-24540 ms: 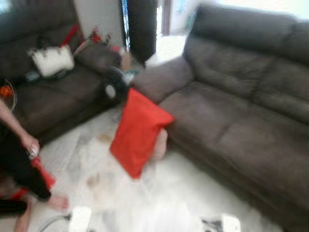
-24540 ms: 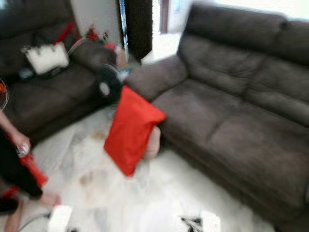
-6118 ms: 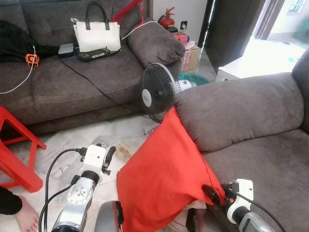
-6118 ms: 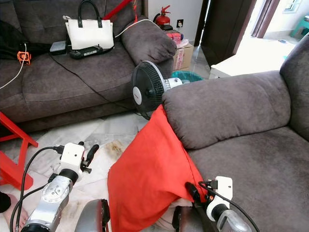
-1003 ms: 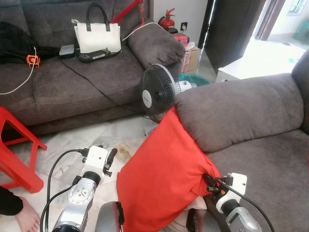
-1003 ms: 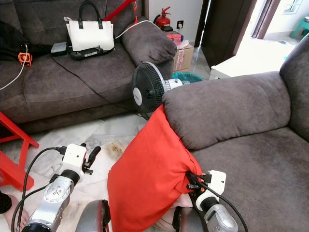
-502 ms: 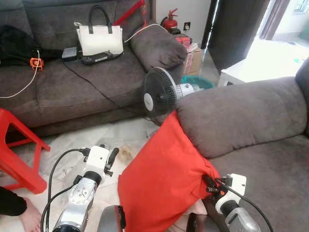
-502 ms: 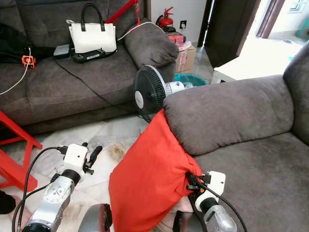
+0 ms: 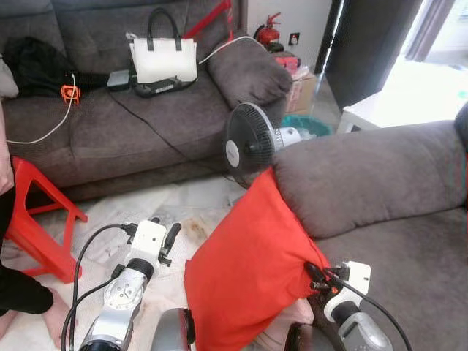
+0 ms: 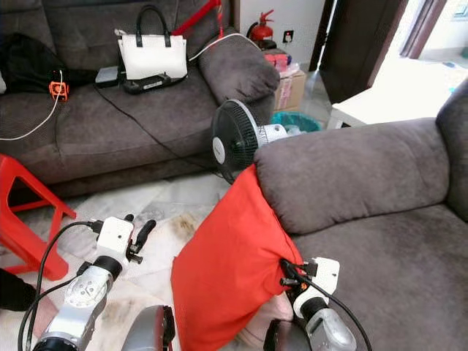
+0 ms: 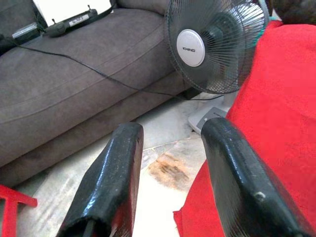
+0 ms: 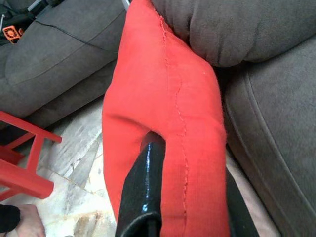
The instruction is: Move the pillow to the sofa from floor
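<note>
The view has swung a bit over the last second, so the red stool (image 9: 40,216) and a person's leg at the left edge show more, but that's just the whole robot moving; the pillow (image 9: 248,270) sits the same way against the sofa (image 9: 380,183) arm, bottom end still down at the floor (image 9: 110,219) by the sofa's front edge. What actually matters: the right tool (image 12: 168,197) stays clamped on the pillow's right corner, one black finger (image 12: 145,182) sunk into the fabric beside the seam, cloth bunched round it. So I'd say the grip is made and the lift onto the seat is what's left. The left tool (image 11: 168,177) hangs wide with nothing in it, just beside the pillow's left edge, pointing at the fan (image 9: 248,142) behind. Pillow is a soft, floppy red cloth square with a stitched seam, looks underfilled, so it'll probably sag and drag from one corner. Sofa is grey-brown suede-ish stuff, fat rounded arm, deep cushions. Floor is pale marbled tile with a brownish stain. White handbag (image 9: 164,58) on the other sofa, well apart
</note>
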Controlling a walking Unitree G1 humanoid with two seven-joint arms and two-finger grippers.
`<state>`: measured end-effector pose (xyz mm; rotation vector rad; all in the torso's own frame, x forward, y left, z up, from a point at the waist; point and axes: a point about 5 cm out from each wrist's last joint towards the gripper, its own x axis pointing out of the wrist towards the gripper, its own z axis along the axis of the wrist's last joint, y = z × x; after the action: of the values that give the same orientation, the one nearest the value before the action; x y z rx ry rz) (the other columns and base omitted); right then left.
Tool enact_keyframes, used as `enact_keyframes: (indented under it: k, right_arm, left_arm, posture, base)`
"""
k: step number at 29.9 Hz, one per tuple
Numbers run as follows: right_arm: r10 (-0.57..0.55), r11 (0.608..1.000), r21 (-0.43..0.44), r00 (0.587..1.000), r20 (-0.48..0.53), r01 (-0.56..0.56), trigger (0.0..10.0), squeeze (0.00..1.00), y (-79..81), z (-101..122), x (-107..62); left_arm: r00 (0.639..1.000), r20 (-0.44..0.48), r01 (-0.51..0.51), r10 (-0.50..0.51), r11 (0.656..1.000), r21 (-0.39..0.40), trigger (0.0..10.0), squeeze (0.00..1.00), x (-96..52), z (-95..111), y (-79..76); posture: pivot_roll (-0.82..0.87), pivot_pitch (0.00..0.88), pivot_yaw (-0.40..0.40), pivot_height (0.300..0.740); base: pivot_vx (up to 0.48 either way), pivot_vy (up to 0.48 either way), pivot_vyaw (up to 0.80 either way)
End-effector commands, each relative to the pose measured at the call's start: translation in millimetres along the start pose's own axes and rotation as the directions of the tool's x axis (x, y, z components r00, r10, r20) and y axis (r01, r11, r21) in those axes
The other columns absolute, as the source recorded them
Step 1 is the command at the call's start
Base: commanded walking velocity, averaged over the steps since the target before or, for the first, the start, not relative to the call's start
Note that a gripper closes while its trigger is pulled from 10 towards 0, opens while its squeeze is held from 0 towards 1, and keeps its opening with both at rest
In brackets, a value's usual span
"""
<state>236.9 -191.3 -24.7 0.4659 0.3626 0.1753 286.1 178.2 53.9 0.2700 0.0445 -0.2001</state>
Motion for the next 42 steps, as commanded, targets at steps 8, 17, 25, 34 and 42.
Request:
enact_keyframes:
  k: [8,17,25,34,42]
  right_arm:
    - [-0.005,1.0,-0.015,0.999,0.054,0.006,10.0,0.0,-0.8,10.3,3.0]
    - [-0.001,1.0,-0.022,0.999,0.051,0.002,10.0,0.0,0.3,11.2,4.7]
    - [0.002,1.0,-0.025,0.999,0.052,-0.001,10.0,0.0,1.3,11.8,5.9]
    - [0.012,1.0,-0.027,0.998,0.068,-0.011,10.0,0.0,2.1,14.4,6.8]
    - [0.023,0.999,-0.024,0.997,0.079,-0.021,10.0,0.0,3.4,15.4,7.4]
  left_arm:
    - [1.0,-0.003,0.01,-0.01,1.0,0.017,10.0,0.0,-1.2,-1.2,2.3]
    - [1.0,-0.005,0.012,-0.012,1.0,0.019,10.0,0.0,-1.0,-1.6,1.8]
    - [1.0,-0.004,0.013,-0.013,1.0,0.02,10.0,0.0,-0.9,-1.7,1.6]
    - [1.0,-0.002,0.01,-0.01,1.0,0.018,10.0,0.0,-0.1,-1.1,1.6]
    - [1.0,-0.002,0.008,-0.008,1.0,0.017,10.0,0.0,0.1,-1.0,1.8]
  posture:
    - [0.11,0.0,-0.029,0.603]
    - [0.11,0.0,-0.029,0.603]
    - [0.11,0.0,-0.03,0.603]
    - [0.11,0.0,-0.033,0.625]
    - [0.12,0.0,-0.034,0.665]
  base:
    - [-0.24,0.0,0.0]
    - [-0.24,0.0,0.0]
    - [-0.15,0.0,0.0]
    - [0.0,0.0,0.0]
    - [-0.03,0.0,0.0]
